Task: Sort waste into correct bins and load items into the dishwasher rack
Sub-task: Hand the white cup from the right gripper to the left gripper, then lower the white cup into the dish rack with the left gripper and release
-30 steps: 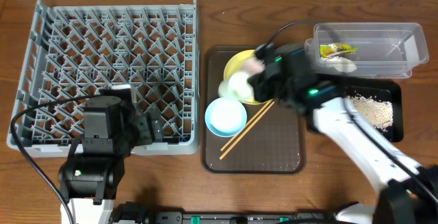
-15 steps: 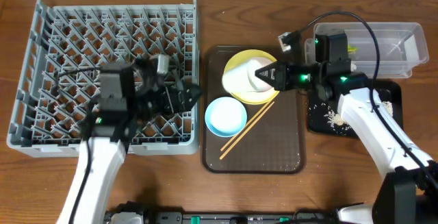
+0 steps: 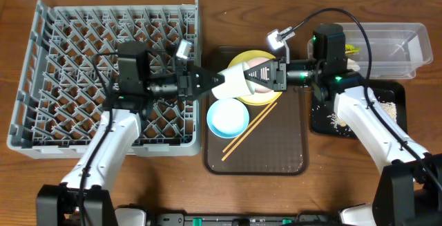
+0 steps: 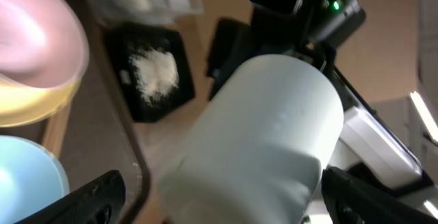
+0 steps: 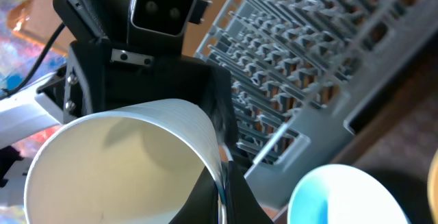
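R gripper (image 3: 264, 75): fingers (image 5: 217, 195) pinch the rim wall of the small white cup (image 3: 233, 84), one inside and one outside, per the right wrist view. L gripper (image 3: 210, 83): fingers (image 4: 92, 195) spread wide w/ the cup's closed end btwn them; can't tell if they touch it. Cup is in the air on its side, mouth toward the R arm, base toward the L arm. It hangs over the far-left part of the large brown serving tray (image 3: 276, 153), just right of the big square grey plastic rack w/ upright pegs (image 3: 103, 46).

Below and behind the cup, a round yellow plate (image 3: 242, 61) sits at the tray's far end, carrying a bowl that reads pinkish-white (image 4: 34, 39). A light-blue bowl (image 3: 228, 117) sits on the tray just in front of the plate. A pair of wooden chopsticks (image 3: 250, 129) lies diagonally just right of that bowl.

Right of the brown tray is a shallow black rectangular tray (image 3: 399, 93) w/ whitish rice-like scraps (image 3: 382, 108) in it. Behind it is a clear rectangular plastic tub (image 3: 394, 43) holding a green-and-yellow wrapper (image 3: 352, 48), partly hidden by the R arm.
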`<state>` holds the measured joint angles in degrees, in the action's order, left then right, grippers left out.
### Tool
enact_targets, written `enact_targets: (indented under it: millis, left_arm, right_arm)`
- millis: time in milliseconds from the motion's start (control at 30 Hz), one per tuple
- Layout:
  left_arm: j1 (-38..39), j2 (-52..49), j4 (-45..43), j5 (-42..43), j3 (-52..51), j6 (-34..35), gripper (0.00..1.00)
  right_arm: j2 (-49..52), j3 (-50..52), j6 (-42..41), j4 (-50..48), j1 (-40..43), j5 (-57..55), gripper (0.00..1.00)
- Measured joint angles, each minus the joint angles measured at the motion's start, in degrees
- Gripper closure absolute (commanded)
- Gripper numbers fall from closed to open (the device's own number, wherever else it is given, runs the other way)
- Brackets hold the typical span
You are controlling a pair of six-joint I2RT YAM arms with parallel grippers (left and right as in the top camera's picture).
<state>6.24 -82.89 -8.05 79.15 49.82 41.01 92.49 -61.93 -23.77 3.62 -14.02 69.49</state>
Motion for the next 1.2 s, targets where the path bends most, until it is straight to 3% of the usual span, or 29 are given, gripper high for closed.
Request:
enact_targets:
  millis: [233,467,1200]
  left_arm:
    - [4.9,0.0,-8.5,0.7,0.0,7.1,0.08]
    - [7.1,0.0,-14.0,0.2,0.0,12.1,0.17]
    - [7.3,0.0,-14.5,-4.3,0.0,12.6,0.19]
  right_arm:
    - [0.0,0.0,-2.6,-2.6,-0.2,1.3,0.99]
    - [0.0,0.0,-3.3,-3.0,-0.6,2.8,0.99]
    - [0.0,0.0,-4.1,0.2,-0.6,1.2,0.99]
